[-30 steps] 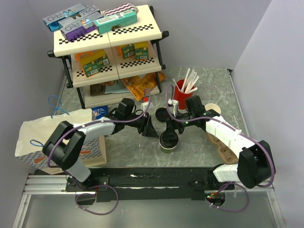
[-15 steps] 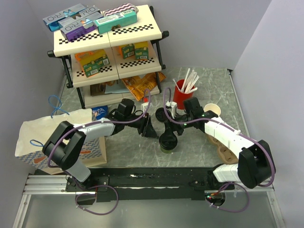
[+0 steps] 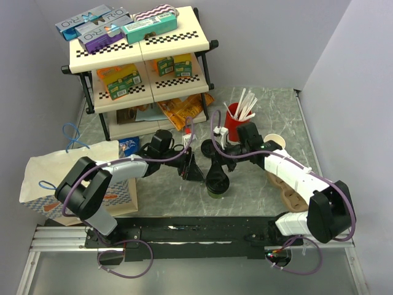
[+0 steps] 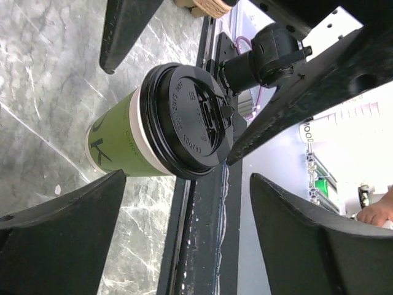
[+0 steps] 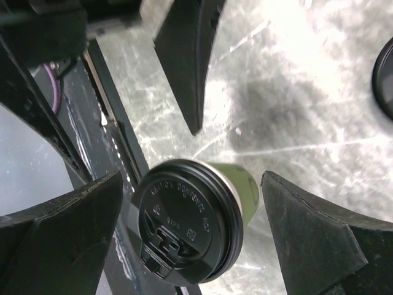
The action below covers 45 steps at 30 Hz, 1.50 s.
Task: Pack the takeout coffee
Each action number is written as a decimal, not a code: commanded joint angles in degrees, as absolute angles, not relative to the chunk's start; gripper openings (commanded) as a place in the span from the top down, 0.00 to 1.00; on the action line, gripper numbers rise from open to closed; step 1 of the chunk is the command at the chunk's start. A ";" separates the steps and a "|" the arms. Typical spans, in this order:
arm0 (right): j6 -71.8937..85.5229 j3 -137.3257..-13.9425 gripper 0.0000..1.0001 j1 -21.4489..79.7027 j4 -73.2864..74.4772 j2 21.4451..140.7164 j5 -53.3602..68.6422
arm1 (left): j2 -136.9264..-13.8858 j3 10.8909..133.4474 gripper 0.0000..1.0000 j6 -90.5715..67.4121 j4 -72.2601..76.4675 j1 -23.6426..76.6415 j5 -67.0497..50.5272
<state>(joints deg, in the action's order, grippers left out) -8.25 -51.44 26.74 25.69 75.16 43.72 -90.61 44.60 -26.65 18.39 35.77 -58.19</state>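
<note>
The takeout coffee point(image 3: 217, 183) is a green paper cup with a black lid pressed on, standing upright on the marble table near the front middle. In the right wrist view the lid point(image 5: 187, 227) sits between my right gripper's point(image 5: 191, 178) spread fingers, with a gap on each side. My right gripper point(image 3: 216, 165) hovers just above and behind the cup, open. My left gripper point(image 3: 195, 171) is to the cup's left, open. In the left wrist view the cup point(image 4: 156, 129) is just past my left gripper point(image 4: 187, 178), untouched.
A loose black lid point(image 3: 209, 147) lies behind the cup. A red cup of white sticks point(image 3: 234, 123) and an open paper cup point(image 3: 274, 142) stand at the back right, with a cardboard carrier point(image 3: 291, 193) near the right arm. A paper bag point(image 3: 67, 178) lies left, below the shelf point(image 3: 141, 55).
My left gripper's jaws have spread wider beside the cup. My right gripper has opened further and drawn back a little. The lidded cup stays where it was.
</note>
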 commanded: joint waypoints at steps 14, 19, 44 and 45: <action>-2.64 -48.26 0.00 15.82 28.91 70.23 51.23 | -93.86 51.33 0.11 -25.49 14.33 37.62 -51.77; -0.18 -44.39 0.00 13.63 28.04 69.52 53.79 | -95.18 51.42 0.12 -26.37 15.12 37.70 -52.12; 4.48 -38.85 0.21 9.49 21.63 79.36 61.34 | -100.63 50.71 0.16 -33.39 16.34 36.48 -49.22; 4.74 -38.76 0.22 9.41 21.45 79.80 61.35 | -101.33 50.80 0.16 -33.40 16.26 36.39 -49.39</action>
